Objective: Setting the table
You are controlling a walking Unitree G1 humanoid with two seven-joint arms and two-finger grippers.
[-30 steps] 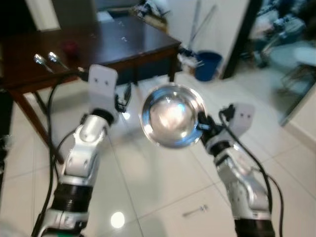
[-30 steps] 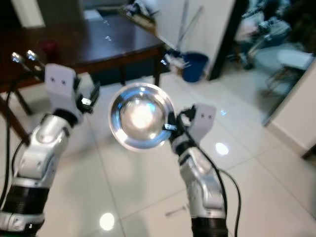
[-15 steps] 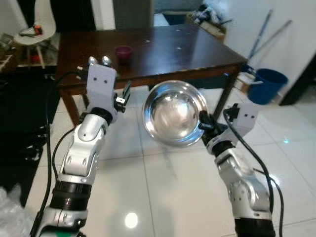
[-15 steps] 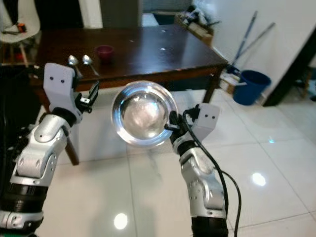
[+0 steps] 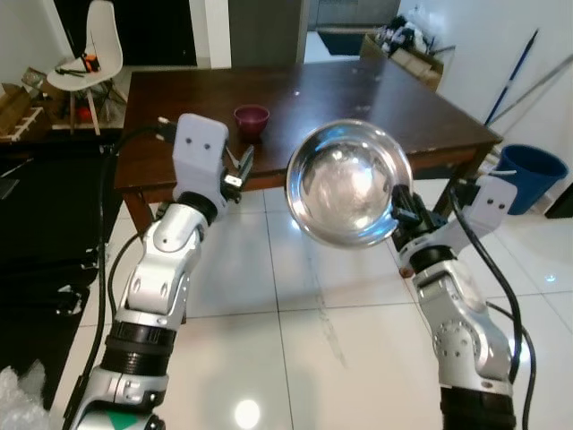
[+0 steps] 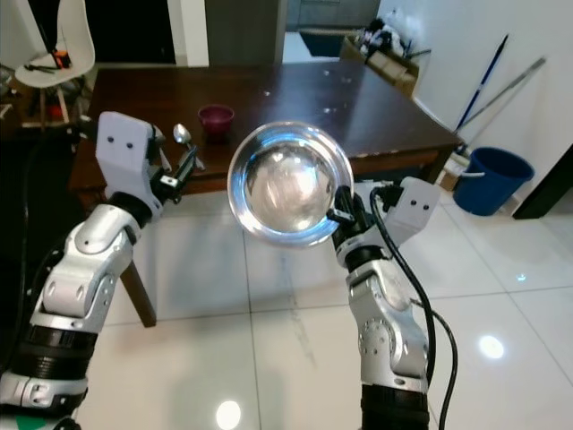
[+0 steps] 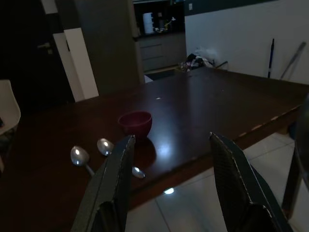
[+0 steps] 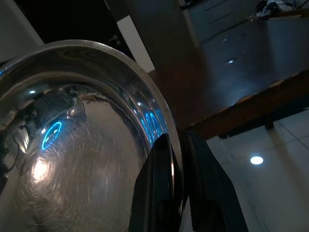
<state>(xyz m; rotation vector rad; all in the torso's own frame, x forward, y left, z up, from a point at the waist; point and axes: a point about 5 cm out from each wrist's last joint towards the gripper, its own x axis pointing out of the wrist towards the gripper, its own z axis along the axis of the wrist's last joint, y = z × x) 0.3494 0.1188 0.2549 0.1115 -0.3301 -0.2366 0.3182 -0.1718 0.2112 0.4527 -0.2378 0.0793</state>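
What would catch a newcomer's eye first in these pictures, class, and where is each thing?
The shiny steel bowl stands out first, held up by its rim in the right hand above the white tiled floor. Behind it stands a dark wooden table with a small red bowl and two spoons near its front edge. The left hand is raised beside the steel bowl, open and empty.

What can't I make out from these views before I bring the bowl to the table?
- Table surface behind the steel bowl held by the right gripper: hidden in both eye views by the bowl.
- Spoons: handles partly covered by a finger of the open left gripper in the left wrist view.
- Inside of the maroon cup: too small and dark to tell.
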